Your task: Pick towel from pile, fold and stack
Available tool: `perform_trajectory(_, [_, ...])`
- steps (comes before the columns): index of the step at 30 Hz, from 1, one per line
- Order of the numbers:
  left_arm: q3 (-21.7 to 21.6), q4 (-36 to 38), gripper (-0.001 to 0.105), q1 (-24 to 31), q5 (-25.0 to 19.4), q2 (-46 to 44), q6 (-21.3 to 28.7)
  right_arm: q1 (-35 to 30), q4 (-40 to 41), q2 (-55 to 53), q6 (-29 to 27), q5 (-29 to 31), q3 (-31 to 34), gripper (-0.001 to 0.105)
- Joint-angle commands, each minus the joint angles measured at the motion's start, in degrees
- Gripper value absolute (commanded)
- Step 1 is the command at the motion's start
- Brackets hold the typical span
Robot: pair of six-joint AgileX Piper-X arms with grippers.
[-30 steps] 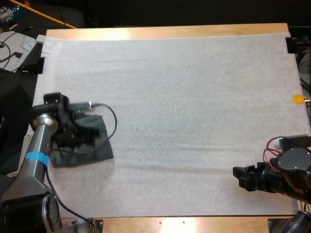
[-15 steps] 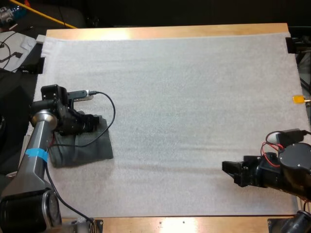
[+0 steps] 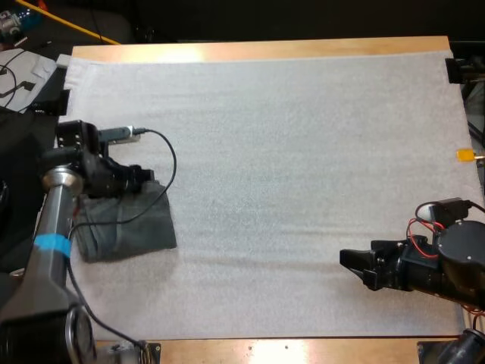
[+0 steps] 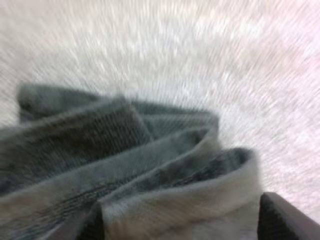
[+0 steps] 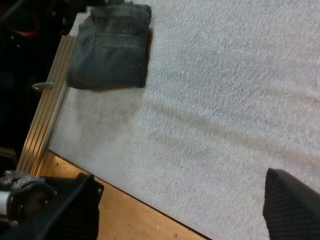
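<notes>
From my seat I see the white mat (image 3: 303, 152) covering nearly the whole wooden tabletop (image 3: 265, 50), and a thin yellow rod (image 3: 72, 24) lying off its far left corner. A broad stretch of mat lies between my right gripper (image 3: 347, 260) and the towel (image 3: 129, 227). That gripper hangs low over the near right part of the mat, pointing left toward the towel and well apart from it, its fingers spread wide over bare mat. My left gripper (image 3: 148, 179) sits at the towel's far edge, and its arm crosses over the towel's left side. Its fingers stand wide apart with the towel's rolled edge lying between them, loose and not squeezed. The towel rests at the left edge of the mat, toward the near side, just beside a metal rail (image 5: 47, 112) that runs along the mat's border. It is dark grey-green and folded into a rough rectangle. Several soft layers curl over one another, and a stitched hem (image 4: 75, 197) shows along one fold.
</notes>
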Motion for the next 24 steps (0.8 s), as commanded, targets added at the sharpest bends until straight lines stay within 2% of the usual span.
perform_trajectory(1, [-1.30, 1.25, 0.061, -0.38, 0.29, -5.68, -0.11, 0.03, -0.42, -0.06, -0.26, -0.37, -0.52, 0.067])
perform_trajectory(8, [-1.30, 3.42, 0.061, -2.26, 0.79, -15.97, 0.16, -0.11, -1.03, 0.39, -1.10, 2.39, -0.48, 0.067])
perform_trajectory(14, [-1.19, 6.28, 0.061, -6.08, 0.63, -23.18, 0.05, -0.26, -2.54, 3.08, -4.97, 9.08, -0.73, 0.067])
perform_trajectory(15, [-1.27, 5.96, 0.061, -4.72, 0.66, -22.43, -0.50, -0.03, -2.66, 2.64, -4.08, 7.84, -0.29, 0.067])
perform_trajectory(20, [-1.11, 9.60, 0.061, -5.00, 1.03, -29.07, -0.81, -0.64, -7.53, 8.04, -8.16, 11.73, -0.43, 0.067])
perform_trajectory(24, [-1.09, 11.82, 0.061, -6.38, 0.97, -32.58, -0.76, -3.67, -10.38, 12.42, -11.33, 12.72, -0.51, 0.067])
